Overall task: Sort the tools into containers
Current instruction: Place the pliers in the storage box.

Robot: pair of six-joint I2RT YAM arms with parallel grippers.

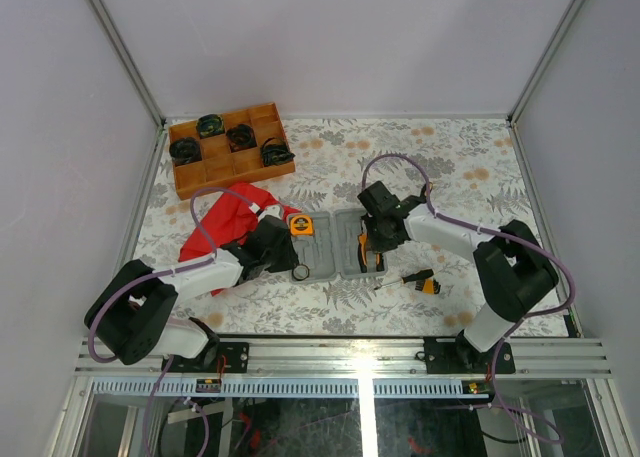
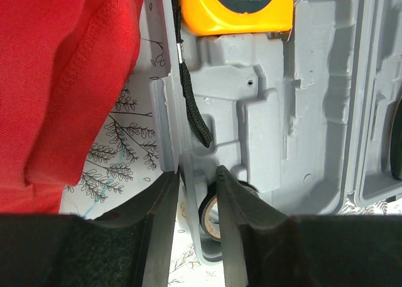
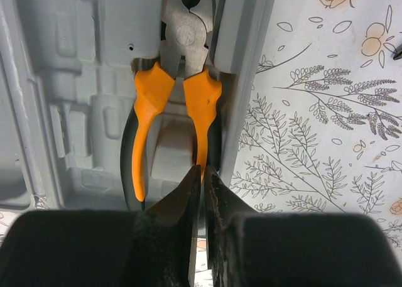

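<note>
Top external: grey case lies open at mid tabletop, both halves flat. Tape measure sits in the far corner of the left half. Pliers lie in the right half. One screwdriver lies on the tabletop just right of the case, near its front corner. A red cloth is bunched left of the case. A wooden tray at far left holds black bundles.

Left wrist: left fingers are parted by a narrow gap over the case's near-left corner rim. A black roll shows in the gap below (in the top view it lies inside the case in that corner). No grip on anything is evident. The tape measure's black strap trails down along the case edge.

Right wrist: right fingers are drawn almost together, empty, at the end of the pliers' right-hand orange handle. The pliers lie along the case's right wall, jaws pointing away from the camera.
</note>
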